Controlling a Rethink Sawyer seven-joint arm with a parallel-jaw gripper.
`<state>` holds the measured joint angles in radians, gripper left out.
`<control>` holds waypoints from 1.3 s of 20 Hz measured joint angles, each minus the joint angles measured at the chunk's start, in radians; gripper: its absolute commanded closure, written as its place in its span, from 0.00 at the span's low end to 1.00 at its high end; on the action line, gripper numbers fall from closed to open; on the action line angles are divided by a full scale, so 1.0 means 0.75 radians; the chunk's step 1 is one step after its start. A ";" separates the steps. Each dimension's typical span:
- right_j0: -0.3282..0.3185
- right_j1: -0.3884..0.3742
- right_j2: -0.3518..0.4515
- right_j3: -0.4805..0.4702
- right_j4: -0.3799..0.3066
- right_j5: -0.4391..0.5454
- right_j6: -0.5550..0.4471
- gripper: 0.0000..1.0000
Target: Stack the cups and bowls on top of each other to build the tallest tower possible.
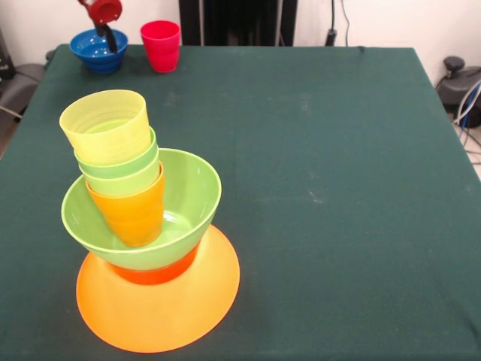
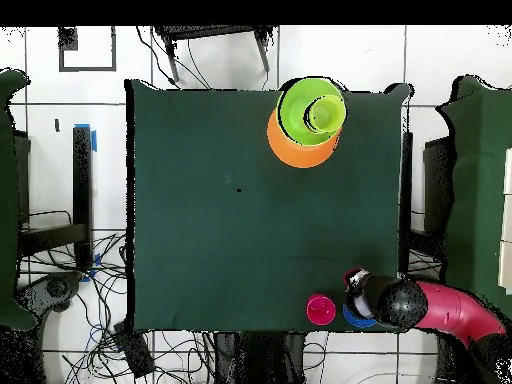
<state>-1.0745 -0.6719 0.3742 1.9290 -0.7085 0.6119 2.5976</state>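
Observation:
The tower stands at the front left of the table. Its base is the wide orange bowl [image 1: 158, 308], turned upside down, with a small orange-red bowl [image 1: 154, 274] on it and the lime green bowl [image 1: 188, 195] on top. In the green bowl sits a tilted nest of cups: orange [image 1: 131, 214], two green [image 1: 120, 169], and yellow [image 1: 107, 124] on top. The tower also shows in the overhead view [image 2: 305, 125]. The small blue bowl [image 1: 92, 51] and the red cup [image 1: 161, 45] stand at the far left corner. My gripper [image 1: 109, 34] hovers near the blue bowl. The purple bowl is out of view.
The green table cloth [image 1: 316, 150] covers the table. The robot's black pedestal [image 1: 237, 21] stands behind the far edge. In the overhead view the red arm [image 2: 450, 312] comes in over the table corner, next to the red cup [image 2: 320, 309]. Chairs and cables surround the table.

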 measured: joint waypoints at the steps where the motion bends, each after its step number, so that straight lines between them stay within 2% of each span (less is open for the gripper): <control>1: -0.003 0.014 0.000 0.000 0.000 0.000 0.000 0.00; 17: -0.007 0.122 0.000 -0.001 0.000 0.000 0.000 0.00; 26: -0.007 0.176 -0.007 -0.001 -0.049 -0.062 0.000 0.00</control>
<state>-1.0800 -0.5395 0.3689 1.9280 -0.7449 0.5653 2.5976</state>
